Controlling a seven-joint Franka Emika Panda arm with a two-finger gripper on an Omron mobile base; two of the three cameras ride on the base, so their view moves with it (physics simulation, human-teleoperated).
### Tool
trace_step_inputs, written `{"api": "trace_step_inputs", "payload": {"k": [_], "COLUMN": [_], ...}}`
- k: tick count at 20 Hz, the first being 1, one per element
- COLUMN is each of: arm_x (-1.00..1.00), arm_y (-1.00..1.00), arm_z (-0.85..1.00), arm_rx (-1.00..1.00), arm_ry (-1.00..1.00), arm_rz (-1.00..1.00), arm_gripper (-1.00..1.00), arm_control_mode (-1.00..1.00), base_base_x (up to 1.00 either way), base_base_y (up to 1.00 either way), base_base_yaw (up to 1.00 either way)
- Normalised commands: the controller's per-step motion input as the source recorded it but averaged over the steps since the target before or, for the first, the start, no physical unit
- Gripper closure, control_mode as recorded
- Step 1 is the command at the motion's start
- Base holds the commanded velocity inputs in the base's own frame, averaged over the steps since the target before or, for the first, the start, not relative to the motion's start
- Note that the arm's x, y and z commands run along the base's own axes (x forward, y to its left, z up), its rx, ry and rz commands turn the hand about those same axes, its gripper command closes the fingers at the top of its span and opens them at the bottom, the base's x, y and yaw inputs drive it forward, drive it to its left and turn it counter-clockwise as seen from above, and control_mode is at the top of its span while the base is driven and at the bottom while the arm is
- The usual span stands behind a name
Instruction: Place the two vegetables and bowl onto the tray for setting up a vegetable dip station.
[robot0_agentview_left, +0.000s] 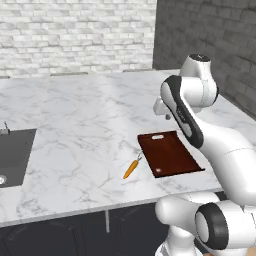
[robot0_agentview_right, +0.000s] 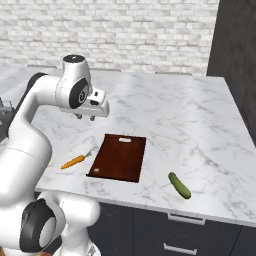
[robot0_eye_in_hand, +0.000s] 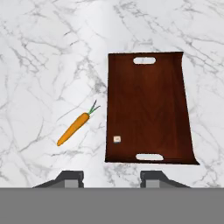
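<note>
Tabletop (robot0_agentview_left: 75, 125): white marble. Tray (robot0_eye_in_hand: 148, 109): empty, near the front edge. Cucumber (robot0_agentview_right: 179, 185): well to the tray's right, by the front edge. Carrot (robot0_eye_in_hand: 74, 128): just left of the tray, lying diagonal, green top toward it. Fingers (robot0_eye_in_hand: 108, 178): above, parted, holding nothing; carrot nearer.

carrot (robot0_eye_in_hand: 73, 128) left of tray (robot0_eye_in_hand: 148, 109) | cucumber (robot0_agentview_right: 179, 185) right | all on counter (robot0_agentview_right: 190, 120)

Your arm's folded up high, wrist bent forward, gripper (robot0_eye_in_hand: 111, 178) pointing straight down, fingers parted with nothing between them.
</note>
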Motion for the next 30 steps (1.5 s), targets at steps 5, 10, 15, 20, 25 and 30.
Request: {"api": "trace_step_inputs", "payload": {"k": [5, 10, 15, 20, 25, 30], "arm_x": [0.0, 0.0, 0.0, 0.0, 0.0, 0.0], "arm_y": [0.0, 0.0, 0.0, 0.0, 0.0, 0.0], "arm_z": [0.0, 0.0, 0.0, 0.0, 0.0, 0.0], "arm_rx": [0.0, 0.0, 0.0, 0.0, 0.0, 0.0], "arm_ry": [0.0, 0.0, 0.0, 0.0, 0.0, 0.0], "arm_rz": [0.0, 0.0, 0.0, 0.0, 0.0, 0.0], "arm_gripper": [-1.0, -1.0, -1.0, -1.0, -1.0, -1.0], "arm_control_mode": [1.0, 1.0, 1.0, 1.0, 1.0, 1.0], "base_base_x": [-0.08, -0.45, -0.38, -0.1, -0.03, -0.06], "base_base_y": [0.0, 0.01, 0.07, 0.49, 0.63, 0.66], "base_base_yaw": [0.0, 0.0, 0.0, -0.01, 0.0, 0.0]}}
